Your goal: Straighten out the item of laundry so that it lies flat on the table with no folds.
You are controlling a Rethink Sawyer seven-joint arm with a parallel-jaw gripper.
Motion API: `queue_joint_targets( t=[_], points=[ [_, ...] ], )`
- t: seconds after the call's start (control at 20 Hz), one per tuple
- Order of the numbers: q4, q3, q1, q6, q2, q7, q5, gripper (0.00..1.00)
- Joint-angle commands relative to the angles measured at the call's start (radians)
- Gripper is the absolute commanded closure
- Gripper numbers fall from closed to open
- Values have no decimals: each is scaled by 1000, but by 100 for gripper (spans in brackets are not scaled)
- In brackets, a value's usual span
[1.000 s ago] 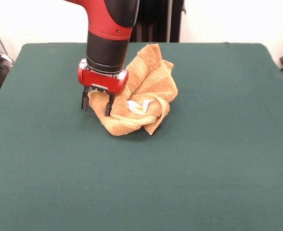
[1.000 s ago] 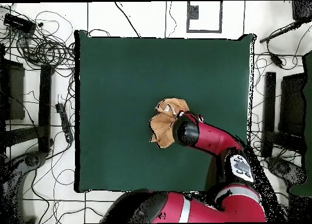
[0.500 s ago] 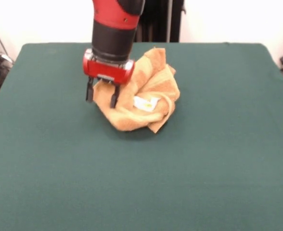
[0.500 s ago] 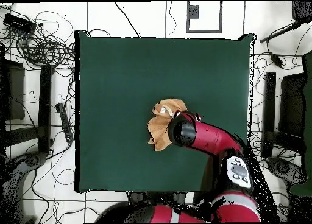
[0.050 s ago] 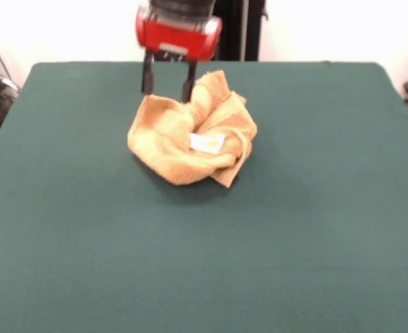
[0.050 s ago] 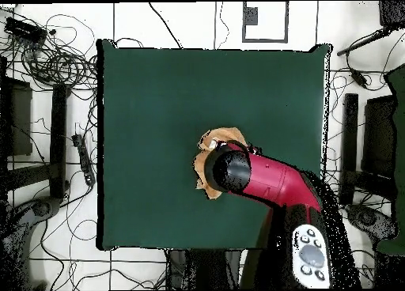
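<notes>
The item of laundry (image 5: 183, 142), an orange-tan towel, lies crumpled in a heap on the table (image 5: 315, 222), a little behind its middle. A small white label (image 5: 207, 143) shows on top of the folds. My gripper (image 5: 167, 91) hangs just above the heap's back edge, open, with nothing between its fingers. One fingertip (image 5: 187, 96) is close to the towel's highest fold. In the overhead view the red arm (image 6: 269, 181) covers the gripper and much of the towel (image 6: 225, 135); only the towel's edges show on the green table (image 6: 158, 106).
A black stand (image 5: 232, 31) rises behind the table's far edge. In the overhead view cables (image 6: 55, 62) and dark stands (image 6: 348, 137) surround the table on the floor.
My gripper has risen from the towel's left edge and shifted right, leaving the cloth. The towel is still in a heap.
</notes>
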Motion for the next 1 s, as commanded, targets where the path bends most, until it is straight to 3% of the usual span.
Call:
queue_joint_targets(
  t=[0.05, 0.45, 0.7, 1.0],
  points=[
    [70, 90, 61, 113, -50, 194, 66, 0],
    [78, 90, 73, 122, -8, 200, 91, 0],
    [81, 96, 91, -2, 85, 273, 133, 0],
    [74, 127, 78, -114, 156, 277, 175, 0]
  ],
)
